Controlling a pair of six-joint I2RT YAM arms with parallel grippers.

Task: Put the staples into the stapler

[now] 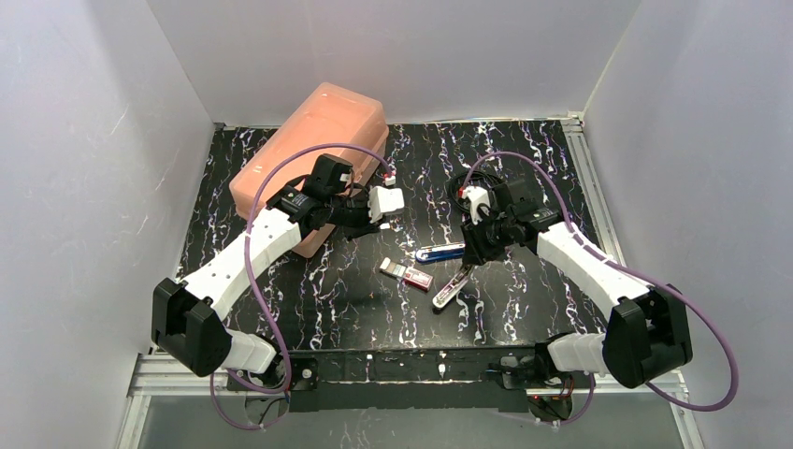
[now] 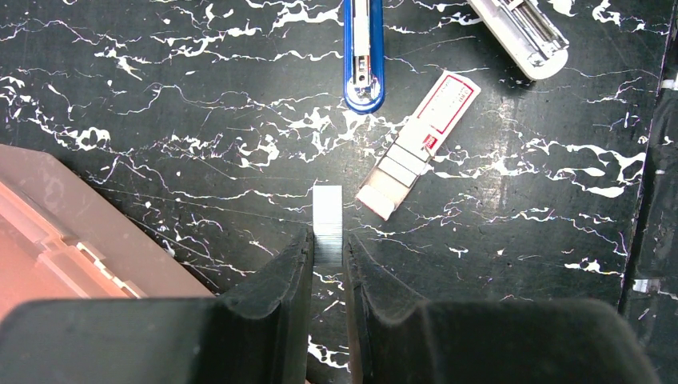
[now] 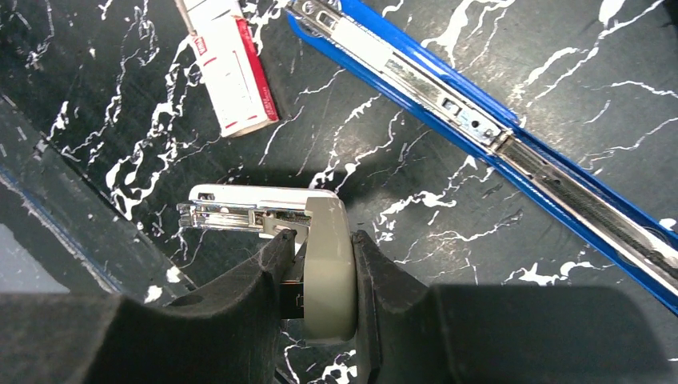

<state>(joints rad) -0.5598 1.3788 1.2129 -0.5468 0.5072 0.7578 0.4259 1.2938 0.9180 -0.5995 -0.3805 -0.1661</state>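
The left gripper [image 2: 328, 240] is pinched tight on a short silvery strip of staples [image 2: 328, 210], most of it poking out ahead of the pads. Over on the black white-veined tabletop [image 1: 355, 309], the right gripper [image 3: 324, 236] is clamped on the rounded end of the white plastic stapler top [image 3: 240, 210]. That top belongs to a separate white stapler, not to the long blue one, and a metal channel shows along each. The small flat pink-red cardboard box of staples [image 2: 424, 136] lies on the table between the arms, near the blue tip but not touching, with its grey tray slid part-way out. The large salmon-pink plastic case [image 1: 313, 140] sits far left, out of play.

The step in hand looks like the delivery: strip into channel. To do it well, the left arm should carry the strip over the white stapler with its length along the channel; in the left wrist view the two lie at a slant to each other. The legs should face down, but which way they face now is too small to tell. The strip should come down flat, not nose-first, and be seated before the fingers part. The right gripper's job is a steady hold, so the base neither skids nor closes. Any twist could snap the strip or wedge it across the walls.
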